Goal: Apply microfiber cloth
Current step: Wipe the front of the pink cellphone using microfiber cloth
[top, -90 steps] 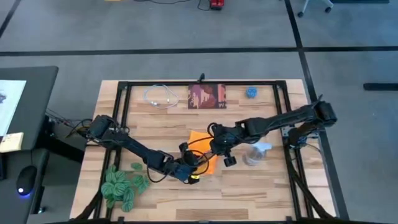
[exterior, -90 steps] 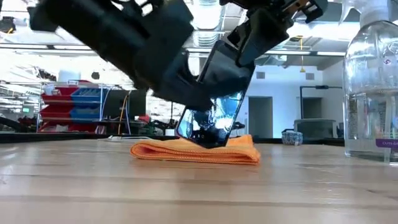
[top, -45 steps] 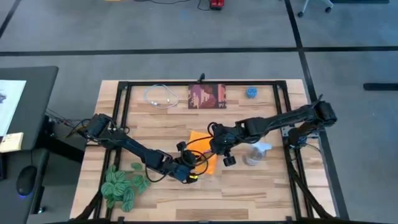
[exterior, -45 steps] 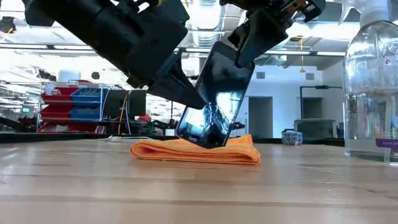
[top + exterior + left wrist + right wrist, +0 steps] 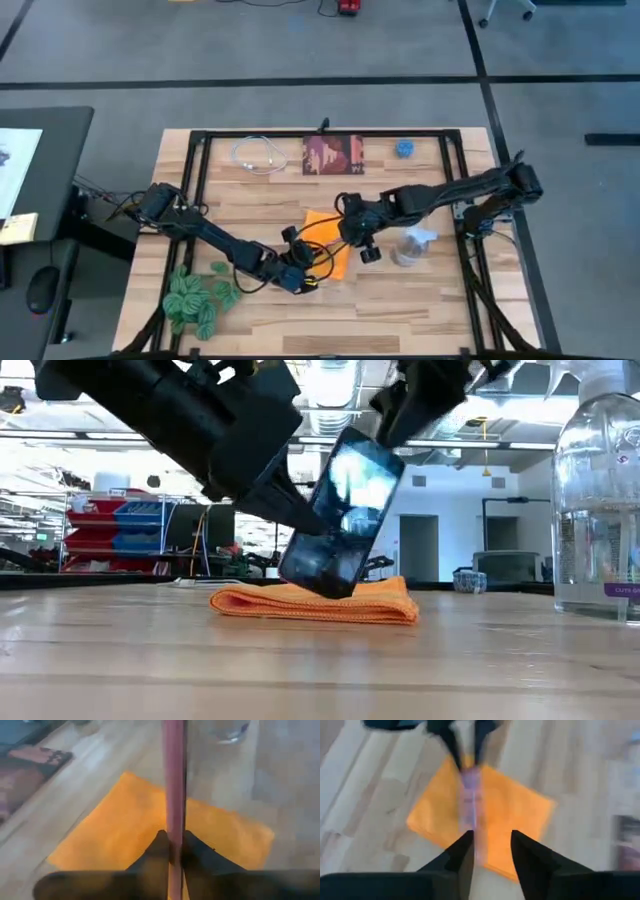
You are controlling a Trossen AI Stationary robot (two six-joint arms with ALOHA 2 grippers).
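The orange microfiber cloth (image 5: 326, 243) lies folded flat on the wooden table, also in the low view (image 5: 315, 603). A black smartphone (image 5: 342, 518) stands tilted over it, lower end at the cloth. My left gripper (image 5: 170, 849) is shut on the phone, near the cloth's near edge (image 5: 300, 272). My right gripper (image 5: 490, 845) hangs open just above the phone's upper end (image 5: 420, 400). The phone's thin edge (image 5: 470, 795) shows beyond its fingers, blurred. My left gripper pinches the smartphone between its two fingers, one on each flat face, with the thin edge (image 5: 174, 827) showing between them. The fingers come slanting down from the table's left. The phone stands steeply tilted, its lower end (image 5: 325, 588) down at the cloth.
A clear spray bottle (image 5: 410, 250) stands right of the cloth, large at the low view's right (image 5: 600, 490). A green plant (image 5: 195, 300) sits near left. At the far edge lie a white cable (image 5: 258, 155), a dark red-brown printed square (image 5: 333, 155) and a small blue thing (image 5: 404, 149).
My right gripper has come off the smartphone's upper end and risen slightly. The phone, still in my left gripper, has turned about so its face catches the light. Its lower end has stayed at the cloth.
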